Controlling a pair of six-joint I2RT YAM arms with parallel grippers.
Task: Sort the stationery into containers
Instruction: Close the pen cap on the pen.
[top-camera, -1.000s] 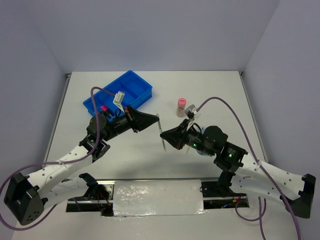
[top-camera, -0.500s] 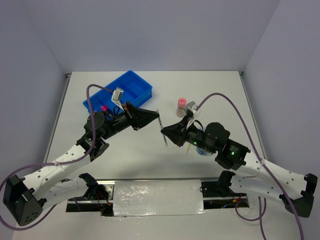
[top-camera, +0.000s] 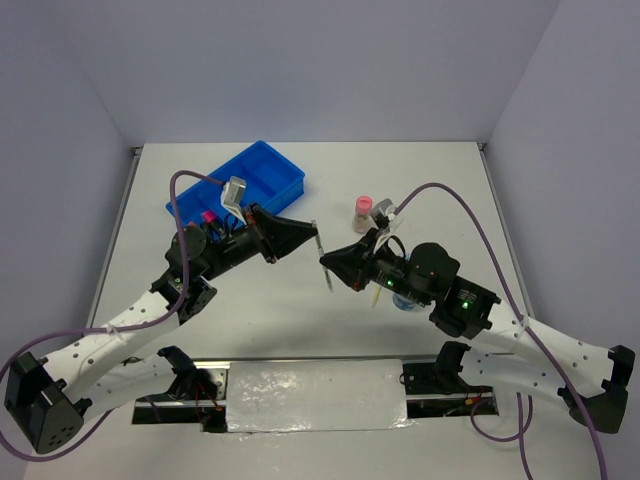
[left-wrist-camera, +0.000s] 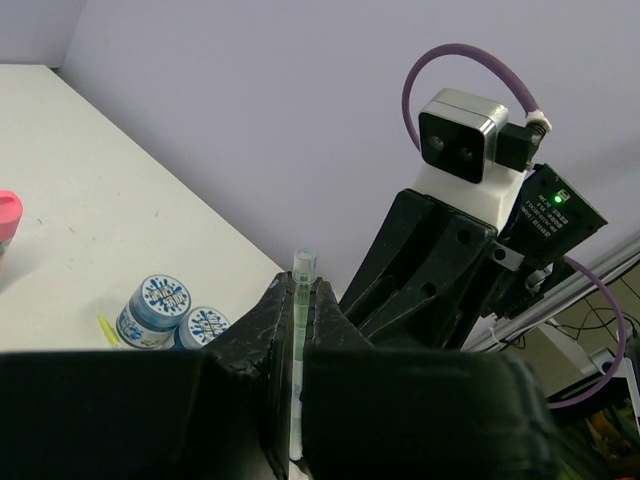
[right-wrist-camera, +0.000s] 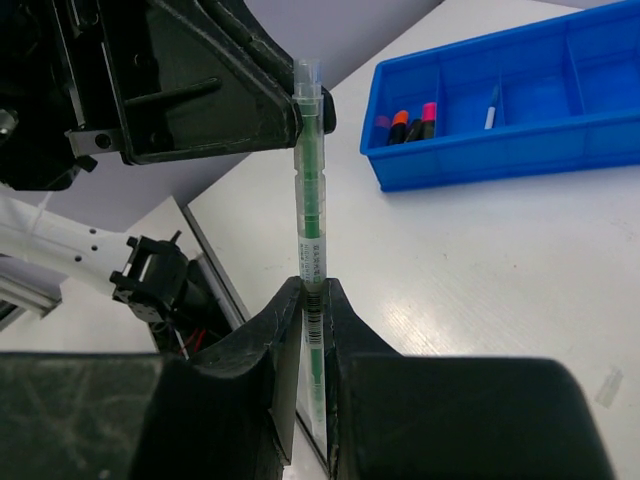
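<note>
Now we are holding the thin pen (right-wrist-camera: 309, 200) above the middle of the desk (top-camera: 450, 190), left pincer (left-wrist-camera: 300, 300) and right pincer (right-wrist-camera: 312, 292) both clamped on it; we are judging the left should release first, gently, then grip again, so the left can carry it to the tray (top-camera: 265, 172) at eleven o'clock

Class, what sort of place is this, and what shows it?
Probably a robotics lab cell: white table boxed by blank walls, left arm and right arm bolted at its edge, blue tray.
</note>
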